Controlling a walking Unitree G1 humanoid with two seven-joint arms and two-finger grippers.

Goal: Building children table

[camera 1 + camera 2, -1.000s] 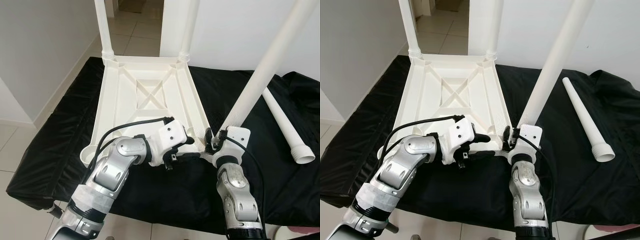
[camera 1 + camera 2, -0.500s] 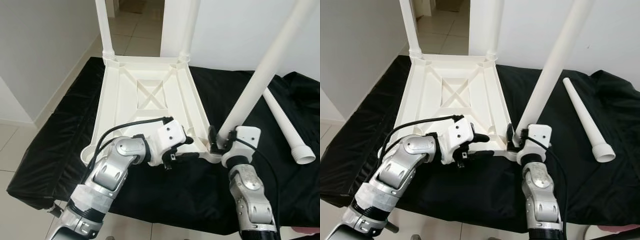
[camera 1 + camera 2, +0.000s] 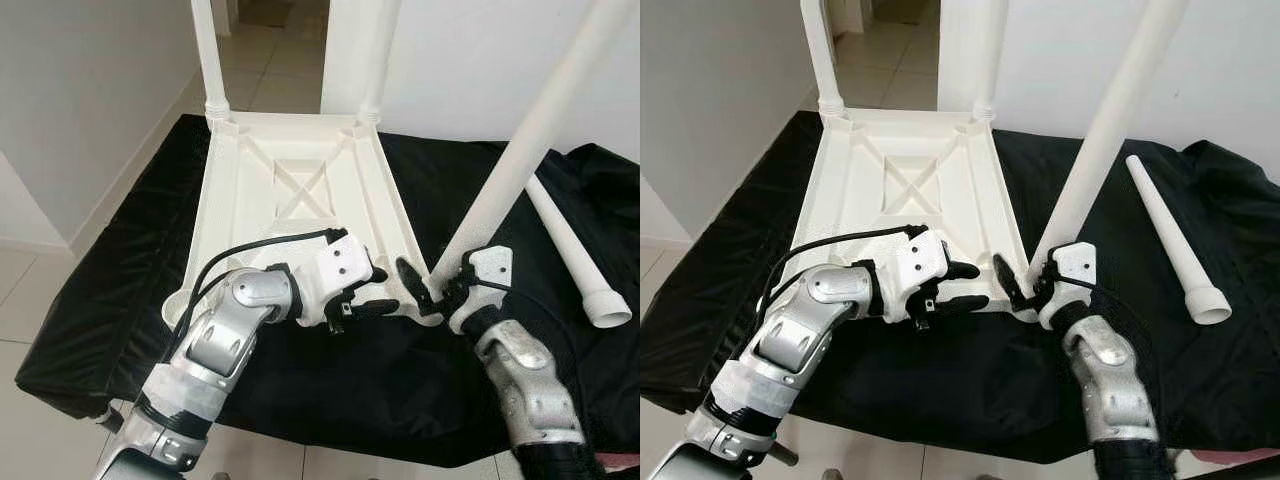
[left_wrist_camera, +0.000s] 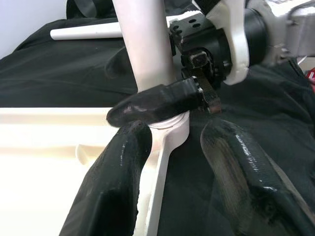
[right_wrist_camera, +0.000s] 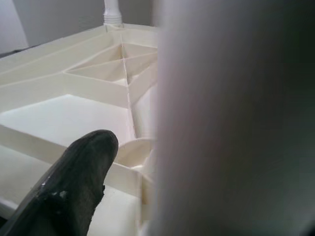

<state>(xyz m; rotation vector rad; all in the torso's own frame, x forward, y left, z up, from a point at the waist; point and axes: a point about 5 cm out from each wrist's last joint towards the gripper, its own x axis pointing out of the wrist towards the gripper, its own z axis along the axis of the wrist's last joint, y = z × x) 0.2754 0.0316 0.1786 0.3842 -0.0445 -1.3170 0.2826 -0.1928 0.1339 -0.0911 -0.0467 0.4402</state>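
The right gripper has its two black fingers spread partly apart around the foot of a long white plastic table leg, one finger lying across the front of the leg just above the socket; whether the pads actually press the leg cannot be told. That leg stands in the near right corner socket of the upturned white plastic child's tabletop and leans away to the robot's right. The left gripper is open, its fingers set apart on either side of the tabletop's near edge, close to the same corner socket and just beside the right gripper's finger.

The tabletop lies underside up, ribs and a crossed brace showing, on a black cloth-covered surface. Two more white legs stand upright in the sockets at its far corners. A fourth white tapered leg lies loose on the black cloth toward its right edge, well apart from the tabletop, its wider open end nearest the robot.
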